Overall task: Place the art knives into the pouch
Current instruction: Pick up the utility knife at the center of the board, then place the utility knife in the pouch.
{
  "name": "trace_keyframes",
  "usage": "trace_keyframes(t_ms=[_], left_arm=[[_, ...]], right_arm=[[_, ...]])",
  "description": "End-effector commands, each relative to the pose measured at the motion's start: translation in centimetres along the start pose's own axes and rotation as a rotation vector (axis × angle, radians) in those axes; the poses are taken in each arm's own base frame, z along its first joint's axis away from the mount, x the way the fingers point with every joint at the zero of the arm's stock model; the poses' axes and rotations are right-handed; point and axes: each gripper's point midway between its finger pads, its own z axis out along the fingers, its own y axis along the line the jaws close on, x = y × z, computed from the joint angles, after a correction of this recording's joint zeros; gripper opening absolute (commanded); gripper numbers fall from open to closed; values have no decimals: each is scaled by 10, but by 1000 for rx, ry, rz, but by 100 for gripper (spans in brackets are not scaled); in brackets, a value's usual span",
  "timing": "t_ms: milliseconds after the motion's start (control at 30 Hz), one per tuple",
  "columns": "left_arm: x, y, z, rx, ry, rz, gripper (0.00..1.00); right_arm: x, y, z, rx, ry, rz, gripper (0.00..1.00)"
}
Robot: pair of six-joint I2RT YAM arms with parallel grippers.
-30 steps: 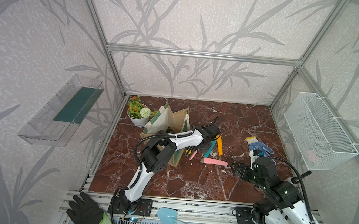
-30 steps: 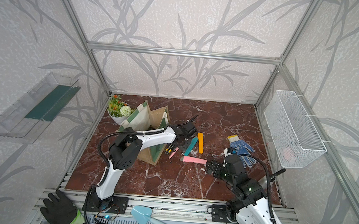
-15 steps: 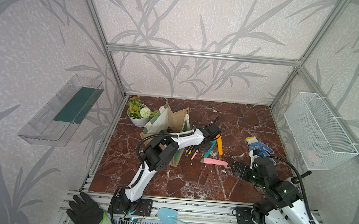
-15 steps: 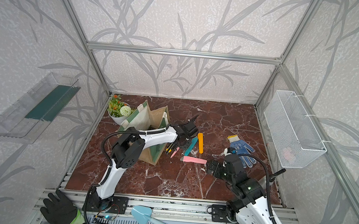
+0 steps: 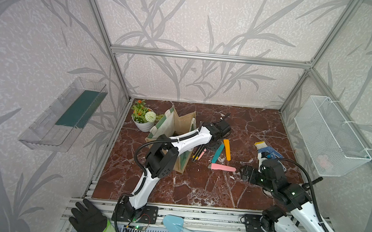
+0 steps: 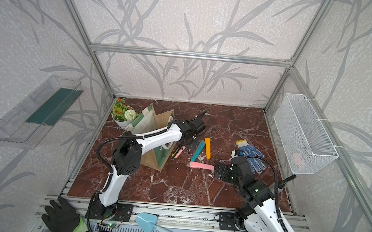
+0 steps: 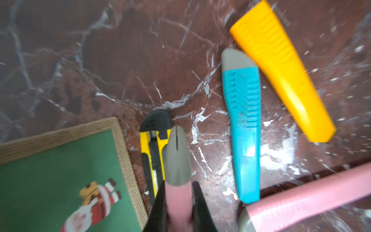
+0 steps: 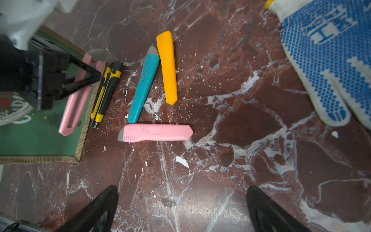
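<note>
A slim pink art knife (image 7: 177, 180) with a grey tip sits between the black fingers of my left gripper (image 7: 178, 202), which is shut on it. In the right wrist view that art knife (image 8: 77, 100) hangs slanted over the edge of the pouch's green panel, beside the left gripper (image 8: 94, 78). The pouch (image 5: 179, 123) (image 6: 154, 123) is a tan jute bag with a green Santa side (image 7: 60, 170) (image 8: 30, 136). My right gripper (image 8: 181, 206) (image 5: 243, 172) stands open and empty over bare marble, just right of a wide pink knife (image 8: 156, 132).
On the floor lie a yellow-black knife (image 8: 106, 90), a teal knife (image 5: 218, 151) and an orange knife (image 5: 227, 149). A blue-dotted glove (image 5: 269, 151) lies at the right. A flower pot (image 5: 144, 117) stands behind the pouch. A white wire basket (image 5: 330, 136) hangs on the right wall.
The left jaws have closed on the slim pink art knife and the left arm has shifted slightly. The right arm has also shifted slightly.
</note>
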Motion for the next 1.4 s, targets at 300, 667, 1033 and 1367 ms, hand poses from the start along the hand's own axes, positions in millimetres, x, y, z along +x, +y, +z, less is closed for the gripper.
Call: trace_keyframes(t_ms=[300,667,1033,1367], left_arm=[[-62,79,-187,-118,-285,-60,7],[-5,175,-216,-294,-320,-274,7],[42,245,-172,-347,-313,-428,7],[47,234,-110,-256,-153,-428,9]], right_arm=[[-72,26,3,70,-97,-255,100],[-69,38,18,-8,30,-242,100],[-62,82,7,-281,13,-233,100],[-63,103,-8,-411,-18,-267,100]])
